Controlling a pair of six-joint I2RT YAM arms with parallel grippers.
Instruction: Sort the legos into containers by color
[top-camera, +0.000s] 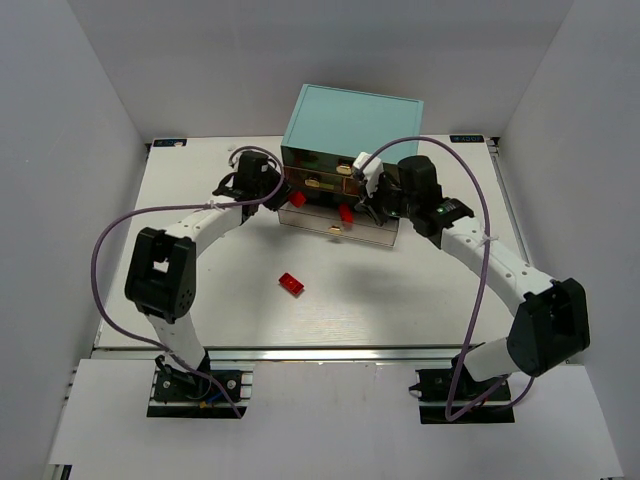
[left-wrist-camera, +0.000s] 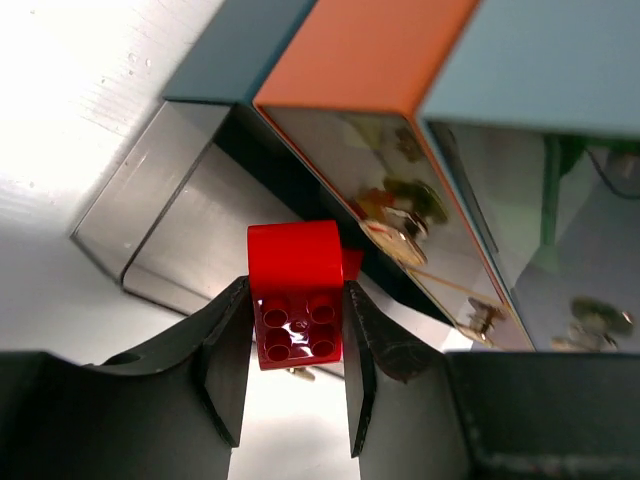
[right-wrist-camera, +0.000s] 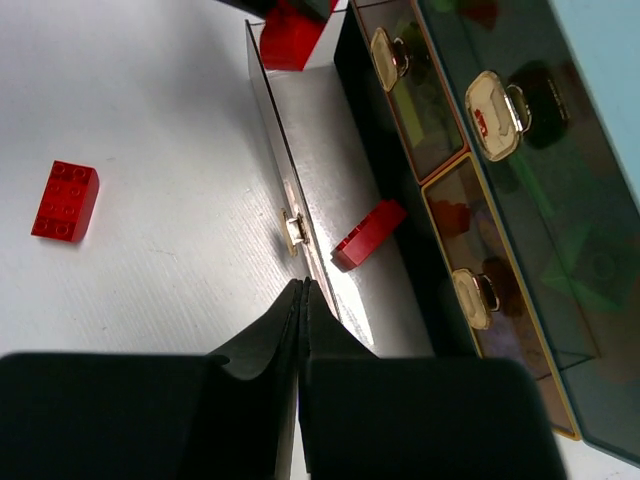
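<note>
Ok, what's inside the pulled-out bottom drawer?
One red brick lies inside the drawer. The left fingers hold a second red brick off to its left.

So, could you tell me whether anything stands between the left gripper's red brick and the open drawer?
Nothing visible does: the left gripper holds the red brick at the drawer; another brick lies inside.

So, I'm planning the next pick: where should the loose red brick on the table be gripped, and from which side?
Take the loose red brick across its two long walls, straight down from above. It lies flat and alone on the table, both long sides free, slanted, so turn the wrist to match. The left gripper holds another brick; use the right gripper.
</note>
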